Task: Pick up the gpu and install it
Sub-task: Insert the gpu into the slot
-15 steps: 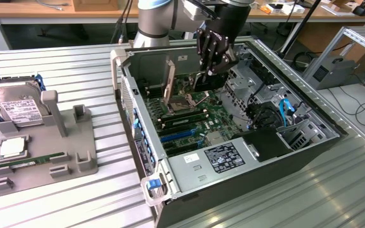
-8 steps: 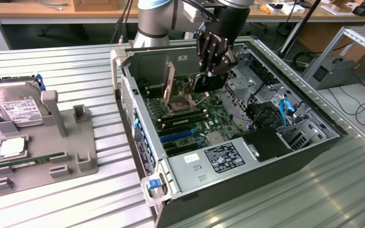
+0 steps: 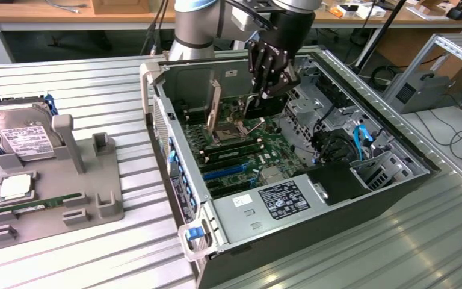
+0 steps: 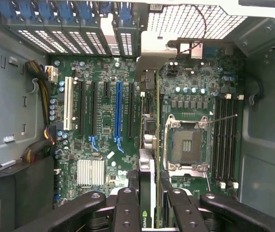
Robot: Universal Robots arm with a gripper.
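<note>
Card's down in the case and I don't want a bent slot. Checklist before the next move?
1. Thin dark flat gpu clamped in the black gripper: ok.
2. Gripper down inside the open grey metal computer case, over the green motherboard: ok.
3. Long blue slot empty: ok.
4. Gpu edge lined up with a slot: cannot tell.
5. Yellow-and-black cable bundle clear of the slots: ok.

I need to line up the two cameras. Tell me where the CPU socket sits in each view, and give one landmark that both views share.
Exterior view: the CPU socket lies mid-motherboard inside the open case.
Wrist view: the CPU socket sits beside the black memory slots.
Shared landmark: the long blue expansion slot.
</note>
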